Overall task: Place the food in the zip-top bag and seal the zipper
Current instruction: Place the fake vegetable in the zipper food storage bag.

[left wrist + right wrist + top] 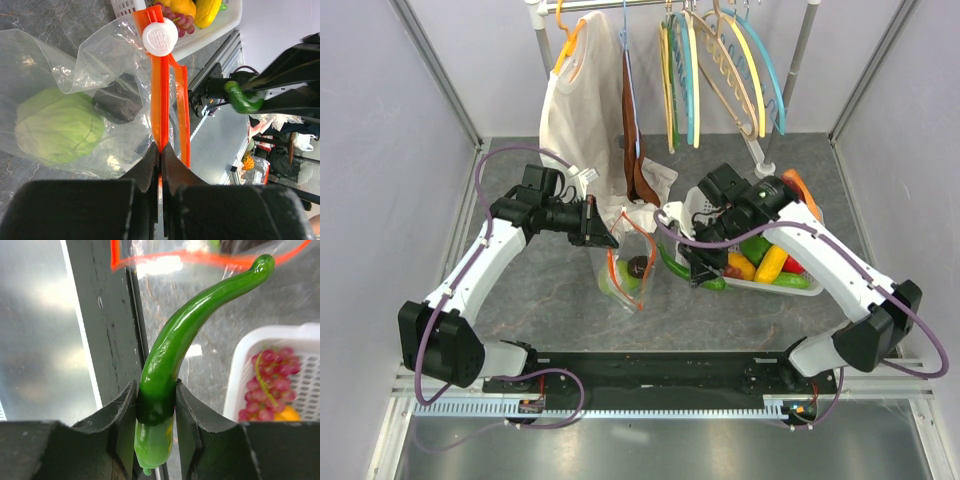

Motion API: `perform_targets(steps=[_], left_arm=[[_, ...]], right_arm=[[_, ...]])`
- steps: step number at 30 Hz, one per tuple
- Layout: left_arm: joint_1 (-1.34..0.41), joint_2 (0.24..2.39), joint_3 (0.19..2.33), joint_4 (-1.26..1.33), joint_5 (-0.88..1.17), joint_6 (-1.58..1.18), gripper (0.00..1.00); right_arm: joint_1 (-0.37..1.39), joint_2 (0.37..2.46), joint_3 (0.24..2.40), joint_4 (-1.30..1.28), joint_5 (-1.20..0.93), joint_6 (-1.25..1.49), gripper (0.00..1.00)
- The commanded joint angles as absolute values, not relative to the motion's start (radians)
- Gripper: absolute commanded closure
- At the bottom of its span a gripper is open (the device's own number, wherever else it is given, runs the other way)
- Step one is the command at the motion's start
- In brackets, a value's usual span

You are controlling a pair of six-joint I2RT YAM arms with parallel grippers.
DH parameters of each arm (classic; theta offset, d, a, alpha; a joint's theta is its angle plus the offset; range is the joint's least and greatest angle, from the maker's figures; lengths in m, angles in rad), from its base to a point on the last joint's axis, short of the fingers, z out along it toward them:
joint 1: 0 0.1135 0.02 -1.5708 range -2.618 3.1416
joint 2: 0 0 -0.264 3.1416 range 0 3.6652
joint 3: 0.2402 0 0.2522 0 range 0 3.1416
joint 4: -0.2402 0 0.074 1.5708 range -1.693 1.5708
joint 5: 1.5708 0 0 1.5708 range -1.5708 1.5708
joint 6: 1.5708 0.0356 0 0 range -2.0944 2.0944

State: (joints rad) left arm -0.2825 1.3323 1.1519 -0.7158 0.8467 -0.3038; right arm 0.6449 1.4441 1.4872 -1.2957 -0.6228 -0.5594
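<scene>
Closest to my right wrist lens, my right gripper (156,410) pinches the thick end of a long green pepper (200,315), its tip aimed at the zip-top bag (60,65). My left gripper (160,162) is pressed together on the zipper (161,100), holding the bag's mouth up just left of the white basket (235,365). A pale green vegetable (57,127) and a dark piece (117,102) lie inside. I judge this the loading step: next I must carry the pepper left over the opening and release it tip first. My left arm reaches in from the left, elbow bent. My right arm arches over the basket, wrist turned towards the bag.
</scene>
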Motion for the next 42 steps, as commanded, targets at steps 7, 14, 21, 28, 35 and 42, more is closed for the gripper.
perform_targets(steps=[7,14,21,28,35,42], left_arm=[[-0.279,1.321,1.16,-0.724,0.851,-0.331,0.98],[-0.279,1.308,1.161,-0.722,0.85,-0.333,0.98],[-0.279,1.31,1.172,-0.721,0.854,-0.328,0.98],[-0.281,1.309,1.158,-0.718,0.856,-0.327,0.98],[-0.282,1.312,1.15,-0.713,0.857,-0.327,0.98],[-0.282,1.307,1.137,-0.71,0.861,-0.325,0.98]], right_arm=[[0.744,1.641,1.804,-1.427,-0.695,-0.483,0.67],[0.769,1.707,1.833,-1.437,-0.67,-0.445,0.68],[0.769,1.789,1.848,-1.405,-0.603,-0.321,0.66],[0.769,1.884,1.982,-1.374,-0.637,-0.256,0.66],[0.767,1.974,2.045,-1.329,-0.638,-0.183,0.57],[0.767,2.003,2.104,-1.281,-0.647,-0.126,0.53]])
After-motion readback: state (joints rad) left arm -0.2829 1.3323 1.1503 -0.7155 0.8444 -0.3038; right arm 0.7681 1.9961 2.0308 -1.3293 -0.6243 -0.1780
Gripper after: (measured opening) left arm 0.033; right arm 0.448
